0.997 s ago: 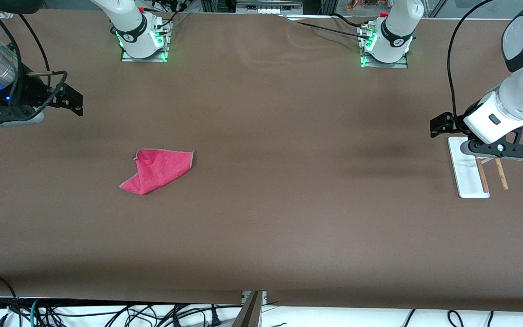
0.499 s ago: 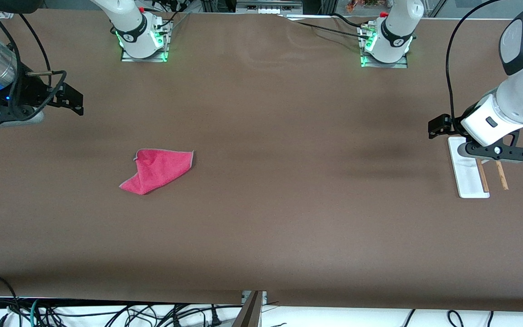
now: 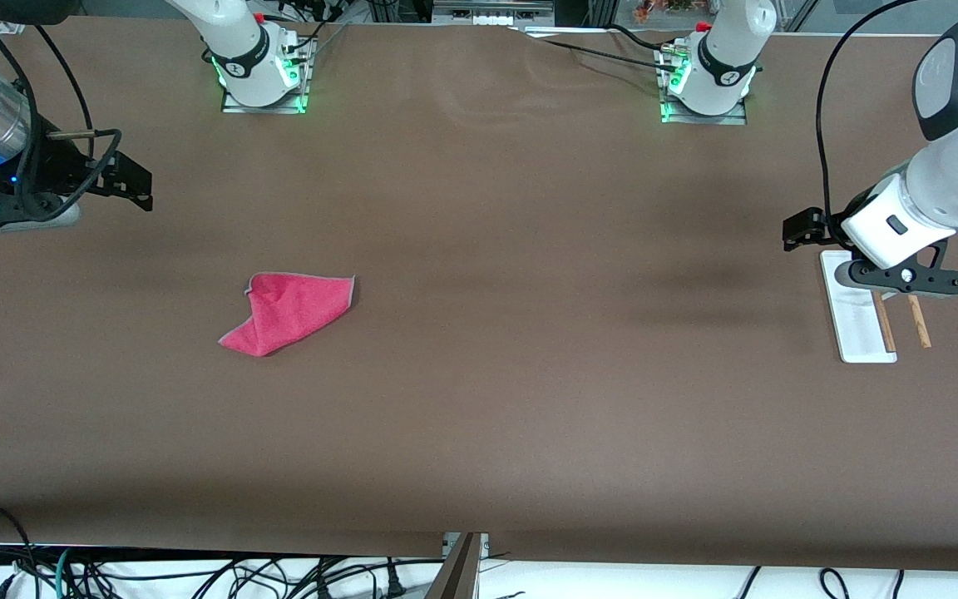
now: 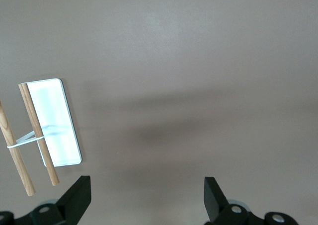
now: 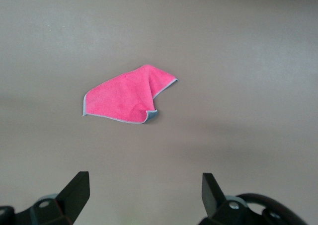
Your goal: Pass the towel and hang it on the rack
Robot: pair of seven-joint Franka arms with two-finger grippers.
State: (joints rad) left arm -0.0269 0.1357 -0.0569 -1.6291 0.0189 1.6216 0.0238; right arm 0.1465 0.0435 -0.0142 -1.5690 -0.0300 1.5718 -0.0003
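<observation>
The pink-red towel [image 3: 288,312] lies crumpled on the brown table toward the right arm's end; it also shows in the right wrist view [image 5: 124,101]. The rack [image 3: 857,320] stands at the left arm's end, with its white base and two wooden rods [image 3: 883,323]; the left wrist view shows the rack's base [image 4: 54,123] too. My right gripper [image 3: 134,185] is open and empty, up in the air apart from the towel; its open jaws show in the right wrist view [image 5: 144,197]. My left gripper [image 3: 803,230] is open and empty over the table beside the rack, as the left wrist view [image 4: 146,200] confirms.
The two arm bases [image 3: 261,79] [image 3: 703,87] stand along the table edge farthest from the front camera. Cables [image 3: 196,574] hang below the table's near edge. The brown table top [image 3: 529,333] lies bare between towel and rack.
My left arm has barely moved, staying over the rack's end. The right arm, the towel and the rack have not visibly moved.
</observation>
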